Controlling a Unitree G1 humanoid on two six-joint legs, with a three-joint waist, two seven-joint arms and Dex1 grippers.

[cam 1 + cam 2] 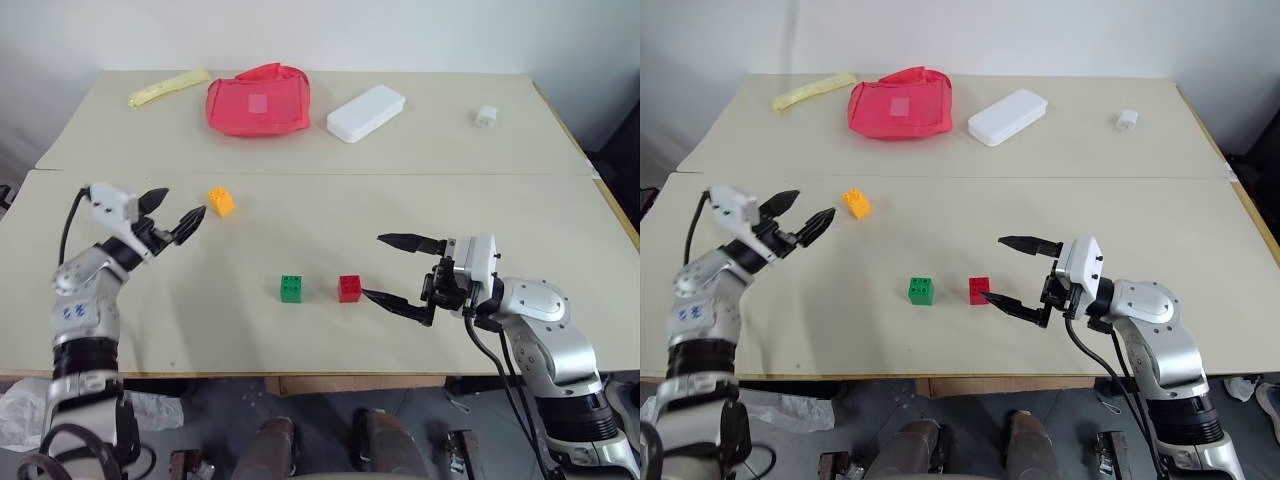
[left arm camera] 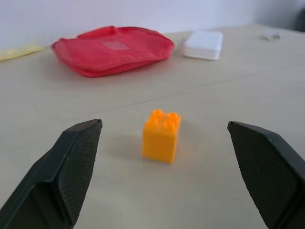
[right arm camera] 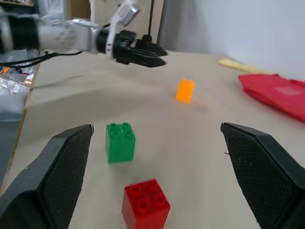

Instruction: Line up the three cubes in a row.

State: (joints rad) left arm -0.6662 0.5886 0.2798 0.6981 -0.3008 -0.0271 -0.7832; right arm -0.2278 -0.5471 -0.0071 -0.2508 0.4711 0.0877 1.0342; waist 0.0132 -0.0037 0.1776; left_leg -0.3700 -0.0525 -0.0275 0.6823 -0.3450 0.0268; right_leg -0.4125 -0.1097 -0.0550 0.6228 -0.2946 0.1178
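Left gripper (image 1: 175, 212): fingers spread wide, empty, held well above the table (image 1: 300, 200), tips aimed at the orange-yellow cube (image 1: 221, 201), which sits just beyond them and apart from both fingers. In the left wrist view that cube stands upright, studs on top, centred between the two black fingers.

Right gripper (image 1: 390, 270): fingers also spread wide, empty, pointing toward the robot's left. Its nearer fingertip (image 1: 372, 296) is well above the red cube's height, not touching it.

Green cube (image 1: 292, 288) stands near the red cube on its left, a small gap between them. The orange-yellow cube lies well apart, farther back and to the left.

At the far side of the table: a yellow strip (image 1: 166, 87), a red pouch (image 1: 258, 100), a white case (image 1: 365, 112), a small white block (image 1: 486, 116)
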